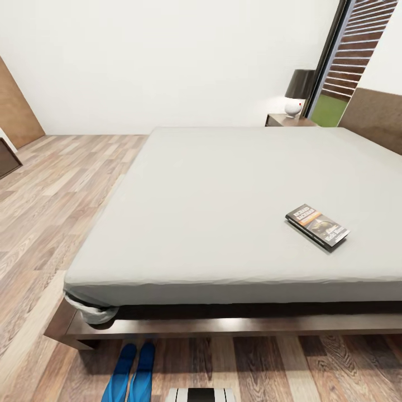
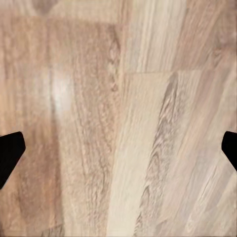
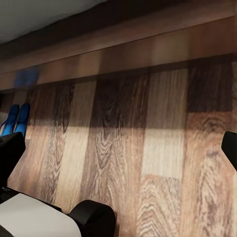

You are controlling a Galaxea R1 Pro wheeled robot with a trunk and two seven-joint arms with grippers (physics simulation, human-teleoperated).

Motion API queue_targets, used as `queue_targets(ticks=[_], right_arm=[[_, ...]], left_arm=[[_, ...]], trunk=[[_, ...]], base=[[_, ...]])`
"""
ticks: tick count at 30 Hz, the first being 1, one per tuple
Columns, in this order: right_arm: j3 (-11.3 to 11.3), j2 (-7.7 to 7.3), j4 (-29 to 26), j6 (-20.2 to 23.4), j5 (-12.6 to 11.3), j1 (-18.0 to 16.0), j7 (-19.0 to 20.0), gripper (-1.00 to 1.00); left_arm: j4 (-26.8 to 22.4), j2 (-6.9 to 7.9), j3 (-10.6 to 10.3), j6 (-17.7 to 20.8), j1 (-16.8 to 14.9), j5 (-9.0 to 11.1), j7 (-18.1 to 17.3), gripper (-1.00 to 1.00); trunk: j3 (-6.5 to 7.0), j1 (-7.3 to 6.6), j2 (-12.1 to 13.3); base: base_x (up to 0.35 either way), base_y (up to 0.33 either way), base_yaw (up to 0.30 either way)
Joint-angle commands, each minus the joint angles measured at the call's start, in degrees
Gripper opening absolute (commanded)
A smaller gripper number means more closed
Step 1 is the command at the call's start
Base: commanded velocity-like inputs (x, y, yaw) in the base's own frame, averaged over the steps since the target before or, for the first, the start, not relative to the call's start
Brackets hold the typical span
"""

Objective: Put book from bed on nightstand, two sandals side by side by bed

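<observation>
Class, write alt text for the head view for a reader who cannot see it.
A dark book lies on a wide grey bed. Two blue sandals sit side by side on the wooden floor at its foot.

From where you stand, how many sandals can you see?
2. The left sandal and the right sandal lie side by side on the wooden floor, just in front of the bed frame near its corner.

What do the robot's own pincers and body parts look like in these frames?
Little shows. In each wrist view the pincer fingertips are plain black, angular tabs at the frame edges: left pincer, right pincer. The right wrist view also shows a white panel and a rounded black part. No cables or markings are visible.
</observation>
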Motion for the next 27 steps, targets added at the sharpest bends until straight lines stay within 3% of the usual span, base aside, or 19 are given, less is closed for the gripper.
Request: queue_targets(ticks=[1,6,10,12,14,18,27], right_arm=[[-0.2,0.01,0.0,0.6,0.3,-0.1,0.3,1.0],[-0.3,-0.01,0.0,0.6,0.3,-0.1,0.3,1.0],[-0.3,-0.01,0.0,0.6,0.3,-0.1,0.3,1.0],[-0.3,-0.01,0.0,0.6,0.3,-0.1,0.3,1.0],[-0.3,0.0,0.0,0.6,0.3,-0.1,0.3,1.0],[-0.4,0.04,0.0,0.6,0.3,-0.1,0.3,1.0],[-0.4,0.07,0.0,0.6,0.3,-0.1,0.3,1.0]], left_arm=[[0.0,0.8,0.3,-0.3,0.1,-0.4,-0.1,1.0],[0.2,4.06,0.4,-0.4,0.7,-0.3,-0.1,1.0],[0.3,5.55,0.5,-0.3,1.7,-0.2,0.0,1.0],[0.3,7.32,0.6,-0.3,2.4,1.0,0.0,1.0],[0.3,7.91,0.6,-0.3,2.6,1.9,0.0,1.0],[0.3,10.14,0.6,-0.3,3.0,8.0,0.0,1.0],[0.3,13.76,0.6,-0.3,4.3,27.5,-0.1,1.0]], trunk=[[-0.04,-0.01,0.0],[-0.04,-0.01,0.0],[-0.04,-0.01,0.0],[-0.04,-0.01,0.0],[-0.04,-0.01,0.0],[-0.04,-0.01,0.0],[-0.04,-0.01,0.0]], base=[[0.0,0.0,0.0],[0.0,0.0,0.0],[0.0,0.0,0.0],[0.0,0.0,0.0],[0.0,0.0,0.0],[0.0,0.0,0.0],[0.0,0.0,0.0]])
